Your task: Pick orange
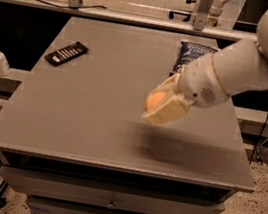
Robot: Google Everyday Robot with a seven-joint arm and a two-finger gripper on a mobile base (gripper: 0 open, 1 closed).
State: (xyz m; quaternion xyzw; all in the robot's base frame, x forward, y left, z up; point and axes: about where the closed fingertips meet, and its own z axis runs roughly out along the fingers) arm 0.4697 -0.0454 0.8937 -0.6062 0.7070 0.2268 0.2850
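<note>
Orange (152,101) seemingly half-hidden inside end effector (156,105)

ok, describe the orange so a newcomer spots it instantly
Start at the grey table, then follow the white arm down to its cream hand over the table's right half. The orange sits clamped in that hand: the only round orange-coloured thing, unlike the blue chip bag behind or the black snack bar.

Above the matt grey worktop (98,108) I saw the gripper (161,108), its cream fingers (172,112) matt like plastic, clasping the smooth, matt orange (153,102); the chip bag (193,54) looked glossy.
</note>
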